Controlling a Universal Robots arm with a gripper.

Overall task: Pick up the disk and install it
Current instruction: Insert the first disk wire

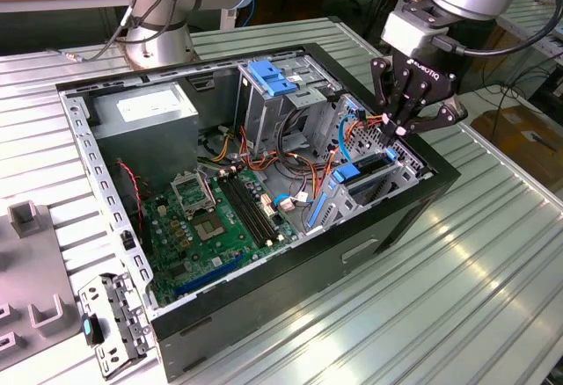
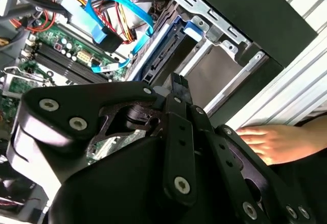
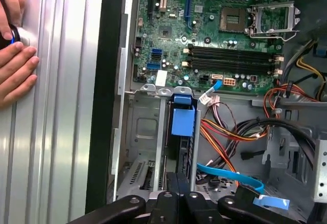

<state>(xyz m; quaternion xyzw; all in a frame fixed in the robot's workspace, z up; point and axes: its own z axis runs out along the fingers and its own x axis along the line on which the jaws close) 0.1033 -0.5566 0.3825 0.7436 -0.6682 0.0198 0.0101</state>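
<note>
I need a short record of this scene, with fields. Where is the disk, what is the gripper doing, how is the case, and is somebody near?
disk: on edge in the bay, at the exterior view's right end of the case; blue tab showing
gripper: shut, right over the disk's end; contact cannot be told
case: open, on the ribbed table; motherboard bare
person: a hand rests on the table beside the case

Open black computer case [image 1: 264, 310] on ribbed metal table [image 1: 457, 297], green motherboard [image 1: 207, 236] and grey box [image 1: 145, 108] inside
</note>
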